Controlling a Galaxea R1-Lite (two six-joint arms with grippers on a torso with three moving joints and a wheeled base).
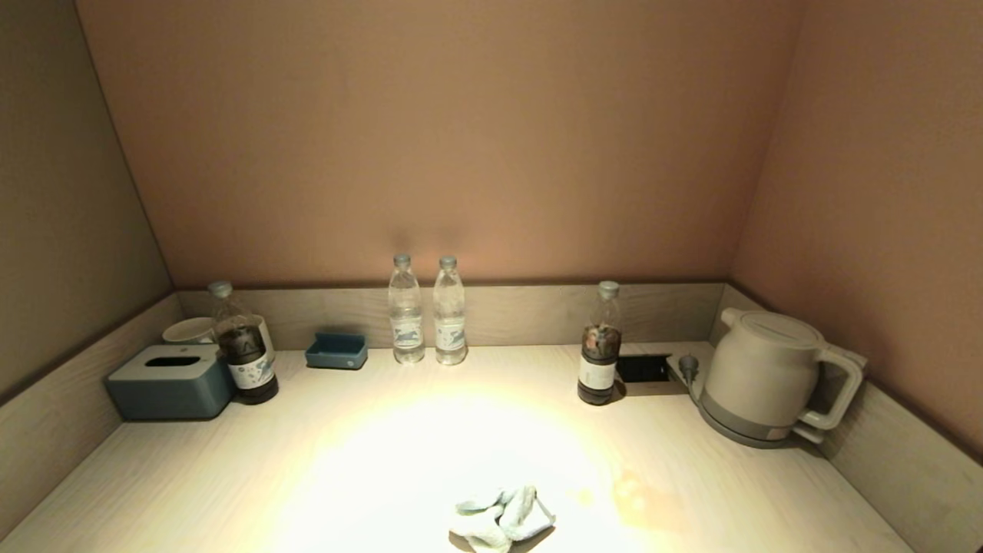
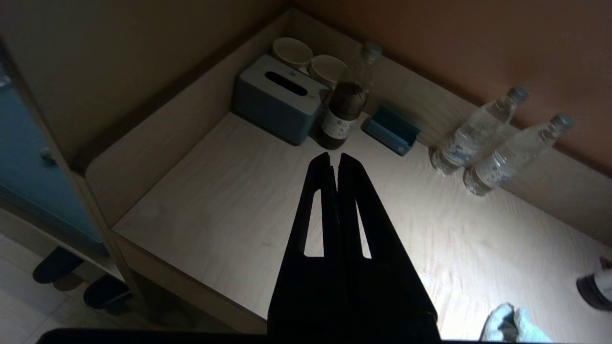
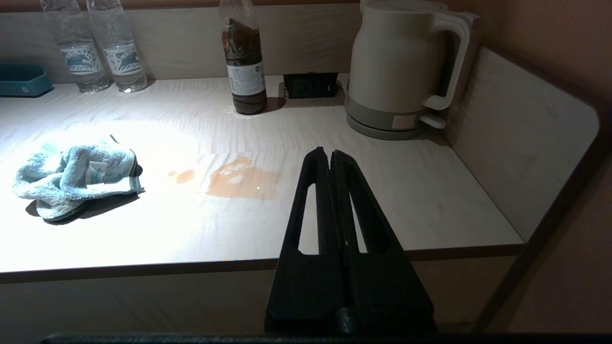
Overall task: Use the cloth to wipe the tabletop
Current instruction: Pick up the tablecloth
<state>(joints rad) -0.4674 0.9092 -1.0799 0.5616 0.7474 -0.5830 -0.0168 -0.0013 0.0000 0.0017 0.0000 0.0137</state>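
A crumpled pale blue cloth (image 1: 501,519) lies near the front edge of the light wooden tabletop (image 1: 369,461); it also shows in the right wrist view (image 3: 76,174) and partly in the left wrist view (image 2: 514,325). An orange-brown spill (image 3: 241,179) lies on the tabletop to the right of the cloth, faint in the head view (image 1: 633,491). My left gripper (image 2: 338,157) is shut and empty, held above the table's front left part. My right gripper (image 3: 330,153) is shut and empty, held off the front right edge. Neither gripper shows in the head view.
Along the back stand a blue tissue box (image 1: 170,380), cups (image 1: 188,330), a dark bottle (image 1: 244,353), a small blue tray (image 1: 336,350), two water bottles (image 1: 426,311), another dark bottle (image 1: 600,353), a socket recess (image 1: 643,367) and a kettle (image 1: 772,376). Low walls bound three sides.
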